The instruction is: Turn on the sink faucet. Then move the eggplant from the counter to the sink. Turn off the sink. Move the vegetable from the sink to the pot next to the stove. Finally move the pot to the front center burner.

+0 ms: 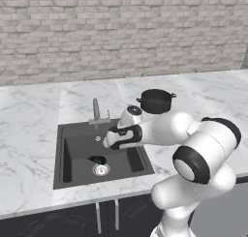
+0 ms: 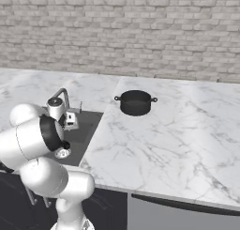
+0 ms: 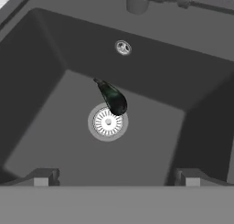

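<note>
The small, dark, near-black elongated eggplant [image 3: 111, 97] lies on the floor of the dark grey rectangular recessed sink [image 1: 68, 154], its fat end touching the rim of the round silver drain [image 3: 108, 122] and its thin stem end pointing toward the back wall of the basin. The robot's hand [image 3: 116, 177] hangs above the basin with its two dark fingertips [image 3: 43, 177] spread wide and nothing between them, looking down at the vegetable. No water is visible from the slim grey metal upright faucet [image 1: 96, 109] at the back edge of the sink, so whether it has been turned off cannot be told from here; judging by where the hand points, the step in hand looks like picking the eggplant out of the sink. To do that well, the hand should come straight down centred on the thick middle of the eggplant, turned so the fingers close across its short width rather than along its length, and stay clear of the basin walls. It should sink low enough to catch the body below its widest curve, since the rounded skin may slip. The black two-handled pot [image 1: 156, 100] on the white marble table [image 2: 154, 130] behind the sink's right back corner is the target pot.
</note>
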Controlling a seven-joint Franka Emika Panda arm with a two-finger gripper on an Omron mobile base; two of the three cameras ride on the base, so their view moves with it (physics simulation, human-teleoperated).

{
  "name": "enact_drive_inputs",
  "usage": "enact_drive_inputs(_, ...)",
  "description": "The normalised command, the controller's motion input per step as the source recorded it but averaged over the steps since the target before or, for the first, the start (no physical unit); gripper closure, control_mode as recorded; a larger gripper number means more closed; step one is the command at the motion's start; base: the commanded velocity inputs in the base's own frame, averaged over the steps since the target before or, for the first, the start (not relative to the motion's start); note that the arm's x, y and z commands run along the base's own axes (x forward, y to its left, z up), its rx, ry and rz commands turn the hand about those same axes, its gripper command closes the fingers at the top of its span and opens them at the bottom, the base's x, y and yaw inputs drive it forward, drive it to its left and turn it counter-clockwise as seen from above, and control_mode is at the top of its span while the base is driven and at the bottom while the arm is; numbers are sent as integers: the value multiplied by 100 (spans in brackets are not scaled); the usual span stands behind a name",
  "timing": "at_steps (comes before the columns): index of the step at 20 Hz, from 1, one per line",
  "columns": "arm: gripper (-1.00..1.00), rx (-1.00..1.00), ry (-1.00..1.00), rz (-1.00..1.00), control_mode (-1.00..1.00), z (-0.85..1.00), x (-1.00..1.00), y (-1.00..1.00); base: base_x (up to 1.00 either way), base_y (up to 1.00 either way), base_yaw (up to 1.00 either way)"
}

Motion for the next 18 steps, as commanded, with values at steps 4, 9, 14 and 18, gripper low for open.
enact_drive_inputs(4,-100,-2,0,2,-100,-27,0,37,0,0,0)
enact_drive_inputs(9,-100,-1,0,2,-100,-26,0,28,0,0,0)
enact_drive_inputs(14,-100,-1,-1,0,-100,-20,0,6,0,0,0)
enact_drive_inputs(18,-100,0,-3,0,-100,-14,0,0,0,0,0)
